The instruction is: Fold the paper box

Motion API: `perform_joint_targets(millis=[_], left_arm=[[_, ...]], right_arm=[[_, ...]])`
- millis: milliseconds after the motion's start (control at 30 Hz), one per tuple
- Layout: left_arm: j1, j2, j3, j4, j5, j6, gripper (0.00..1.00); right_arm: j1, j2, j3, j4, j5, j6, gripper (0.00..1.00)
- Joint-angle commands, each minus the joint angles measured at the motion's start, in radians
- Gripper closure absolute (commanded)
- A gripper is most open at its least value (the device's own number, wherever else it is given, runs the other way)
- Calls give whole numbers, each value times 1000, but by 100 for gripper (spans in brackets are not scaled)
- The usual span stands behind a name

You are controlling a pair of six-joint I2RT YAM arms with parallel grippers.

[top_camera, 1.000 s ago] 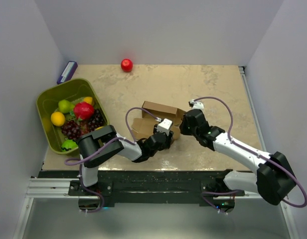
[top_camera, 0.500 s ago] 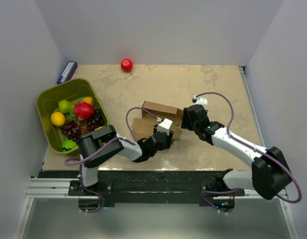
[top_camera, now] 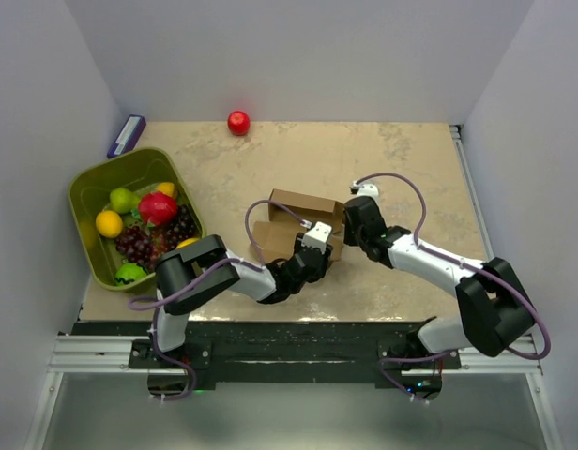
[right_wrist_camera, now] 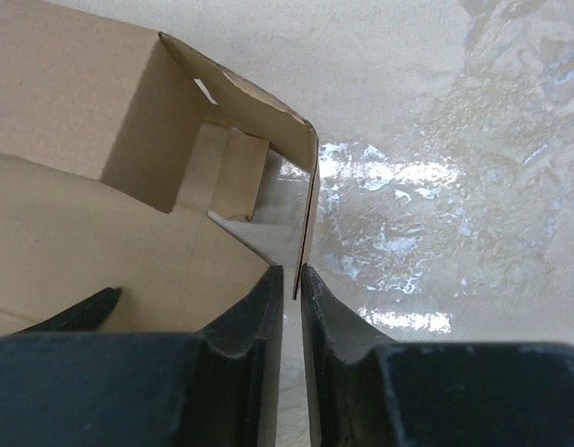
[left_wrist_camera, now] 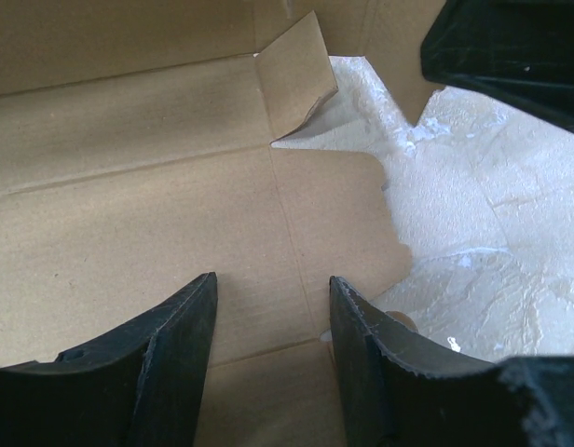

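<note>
Progress, as we judge it: partway, prob. under half. The paper box (top_camera: 287, 217) sits mid-table (top_camera: 402, 159), just in front of both arms. In the top view its far long wall stands up. In the right wrist view the right-end wall is also raised and meets the far wall at a corner, w/ a small tab folded in at the base. The near panels lie flat on the table, and in the left wrist view one small flap is only half lifted. So the near wall, the left end and any lid or tuck flaps look undone. We can't tell if the raised corner is locked or just held.

Right gripper (right_wrist_camera: 292, 275): jaws almost together, pinching the thin upright end wall by its edge. Left gripper (left_wrist_camera: 270, 289): jaws spread wide over the flat floor panel w/ nothing between them; whether it presses down or hovers we can't tell.

Labels and writing: none readable. The cardboard is plain brown, w/ no print, logo or tape in any view. The olive-green bin (top_camera: 87, 202) of fruit at left shows no marking. The red ball-like fruit (top_camera: 238, 122) and the purple-blue item (top_camera: 127, 134) at the far edge are too small to read.
</note>
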Motion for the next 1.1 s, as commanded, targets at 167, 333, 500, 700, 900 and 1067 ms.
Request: perform_joint_targets(millis=[167, 333, 500, 700, 900, 1067], left_arm=[[-6, 101, -36, -278, 69, -7, 45], [-6, 101, -34, -262, 83, -2, 45], [-6, 98, -40, -246, 89, 1, 45], [-6, 91, -63, -196, 122, 18, 45], [-5, 76, -89, -163, 142, 26, 45], [-5, 78, -102, -138, 162, 33, 45]], right_arm=[[1, -55, 8, 49, -123, 58, 100], [26, -44, 6, 50, -151, 90, 100], [56, 5, 12, 47, -145, 116, 100], [110, 25, 21, 64, -122, 165, 100], [139, 50, 11, 162, -128, 288, 100], [172, 70, 0, 254, -134, 366, 100]])
